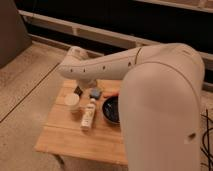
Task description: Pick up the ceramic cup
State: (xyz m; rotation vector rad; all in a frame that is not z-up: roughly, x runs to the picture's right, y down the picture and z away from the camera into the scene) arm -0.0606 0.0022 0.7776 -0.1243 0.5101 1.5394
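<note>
The ceramic cup is small, round and cream-coloured, and stands near the left edge of the wooden table. My arm reaches from the right across the back of the table and bends down. The gripper hangs just behind and to the right of the cup, close to it, its dark tip partly hidden by the wrist. Nothing shows in its grasp.
A white bottle with a label lies right of the cup. A dark bowl sits further right, partly behind my arm. A small blue object and an orange object lie at the back. Speckled floor surrounds the table.
</note>
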